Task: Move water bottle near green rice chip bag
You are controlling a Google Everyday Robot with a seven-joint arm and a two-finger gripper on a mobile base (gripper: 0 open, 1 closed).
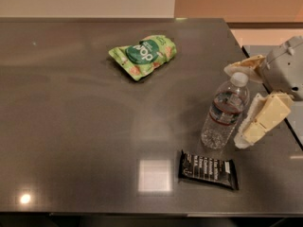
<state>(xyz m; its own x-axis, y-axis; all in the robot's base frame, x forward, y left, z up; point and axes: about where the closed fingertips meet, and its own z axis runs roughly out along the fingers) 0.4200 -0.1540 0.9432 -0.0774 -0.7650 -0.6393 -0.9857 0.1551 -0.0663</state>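
The water bottle (224, 111) stands upright on the dark table at the right, clear with a white cap and a banded label. The green rice chip bag (143, 55) lies flat at the back centre, well apart from the bottle. My gripper (236, 106) reaches in from the right edge and is open. One cream fingertip (239, 66) sits just behind the bottle's cap and the other (258, 124) lies by the bottle's front right side. The jaws stand apart around the bottle's right side, not closed on it.
A black wrapped bar (207, 169) lies just in front of the bottle near the table's front edge. The table's right edge (284, 122) runs close behind the gripper. A bright light reflection (153, 175) shows on the tabletop.
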